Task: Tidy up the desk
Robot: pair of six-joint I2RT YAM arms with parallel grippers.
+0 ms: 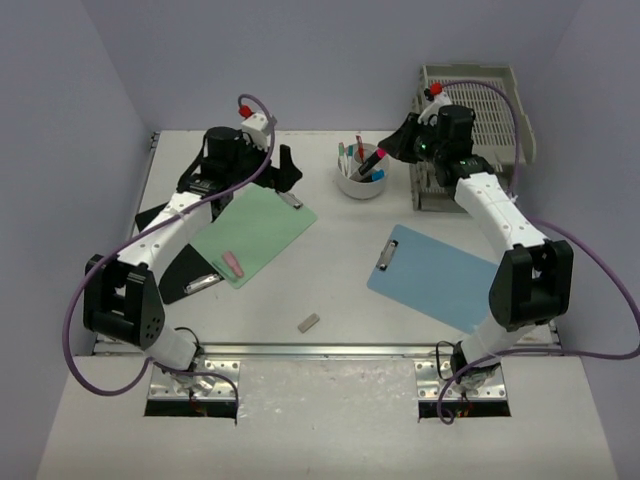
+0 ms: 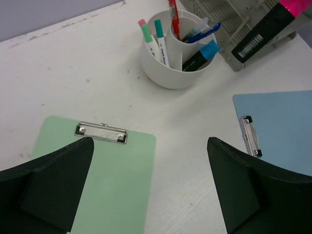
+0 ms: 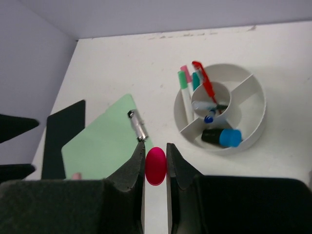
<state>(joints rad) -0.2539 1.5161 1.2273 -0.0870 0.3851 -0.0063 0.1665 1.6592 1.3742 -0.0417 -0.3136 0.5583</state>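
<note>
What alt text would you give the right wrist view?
The right gripper, seen from above, is shut on a pink-capped marker over the white desk. Just ahead sits a round, divided white pen holder with several pens; to the left lie a green clipboard and a black clipboard.

On the desk (image 1: 335, 265), pen cup (image 1: 360, 192) between left clipboard (image 1: 255, 230) and right clipboard (image 1: 440, 275), paper trays (image 1: 500, 105) rightmost.
</note>
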